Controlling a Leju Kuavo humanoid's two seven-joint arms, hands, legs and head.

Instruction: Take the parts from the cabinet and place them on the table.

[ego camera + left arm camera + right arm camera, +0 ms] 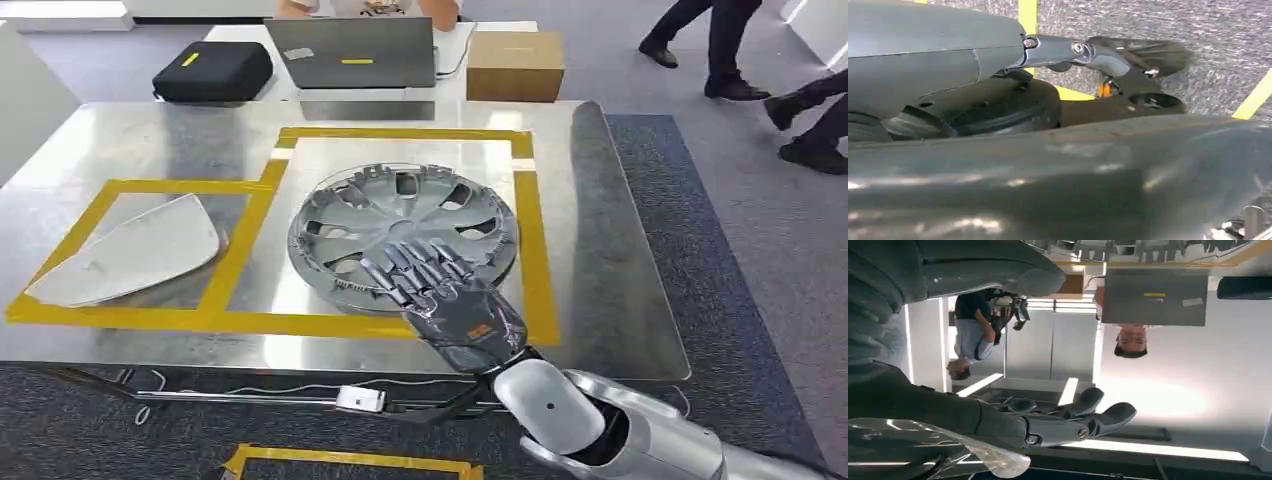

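I see the silver hubcap [405, 235] lying flat on the metal table [620, 300], inside the larger yellow-taped square [535, 250]. My right hand [430, 280] rests over its near edge, fingers [400, 262] stretched out and slightly apart, gripping nothing. A pale triangular panel [135, 250] lies in the taped outline alongside. Beyond the table stand a laptop [355, 50], a black case [212, 70] and a cardboard box [514, 65]. My left hand [1068, 50] hangs above the carpet; I cannot tell its grip.
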